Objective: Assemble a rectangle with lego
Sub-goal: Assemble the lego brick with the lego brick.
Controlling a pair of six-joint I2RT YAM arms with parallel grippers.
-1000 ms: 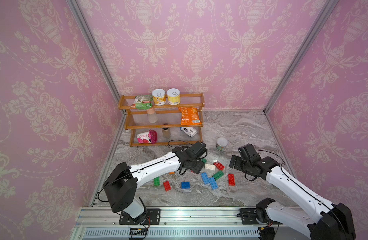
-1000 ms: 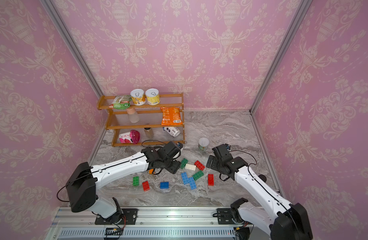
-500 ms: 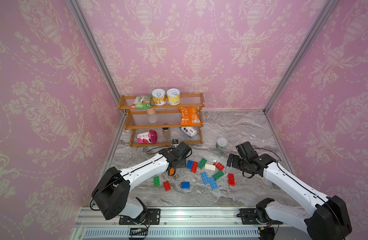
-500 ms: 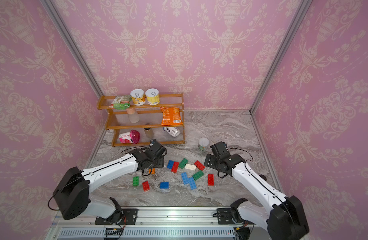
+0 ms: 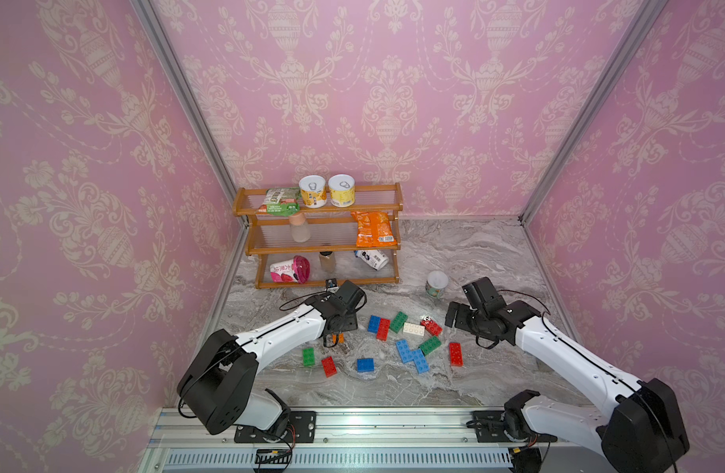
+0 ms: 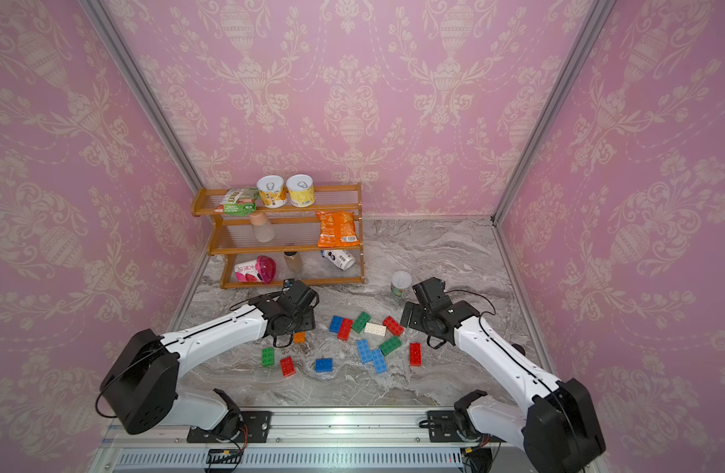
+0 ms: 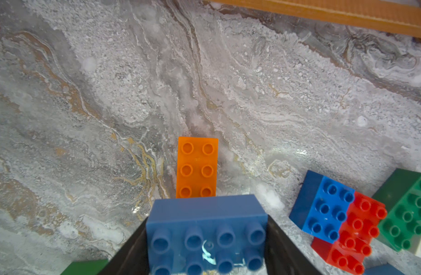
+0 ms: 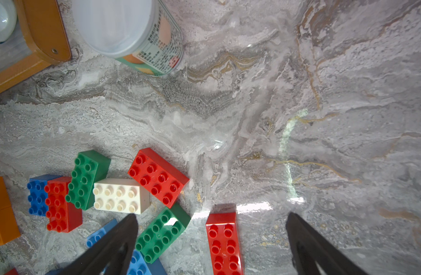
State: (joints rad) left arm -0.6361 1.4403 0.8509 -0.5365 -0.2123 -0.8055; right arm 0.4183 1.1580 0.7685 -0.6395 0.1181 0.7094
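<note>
Item: blue brick (image 7: pixel 205 214), which we log clamped between the fingers of the left end effector (image 7: pixel 207 235). It sits just short of an orange brick (image 7: pixel 196 167) lying flat on the table (image 5: pixel 455 254); whether they touch, we cannot tell.

Right end effector (image 8: pixel 211 215): spread wide, empty, over a loose red brick (image 8: pixel 225 242).

Between the arms we count a blue-red pair (image 5: pixel 379 326), a green brick (image 5: pixel 398 322) and a white brick (image 5: pixel 413 329).

Behind: wooden shelf (image 5: pixel 324 245), can (image 5: pixel 436 282).

Open marble (image 5: pixel 496 262) stretches right of the scattered bricks (image 5: pixel 413 329); a can (image 5: pixel 437 282) and wooden rack (image 5: pixel 352 281) crowd behind.
</note>
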